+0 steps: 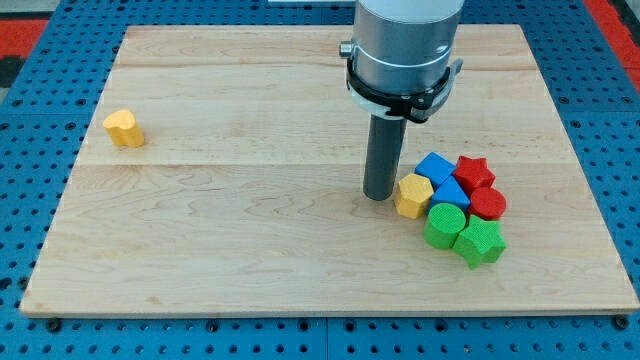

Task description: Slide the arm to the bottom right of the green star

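The green star [480,242] lies at the lower right of a tight cluster of blocks at the view's right. Just left of it is a green cylinder [445,224]. My tip [379,196] rests on the board at the cluster's left edge, close beside the yellow hexagon [412,195], up and to the left of the green star. The rod stands upright beneath the arm's grey body [404,45].
The cluster also holds two blue blocks [434,168] [449,192], a red star [473,174] and a red cylinder [488,205]. A yellow heart [124,129] sits alone at the view's left. The wooden board [250,230] ends near the view's bottom.
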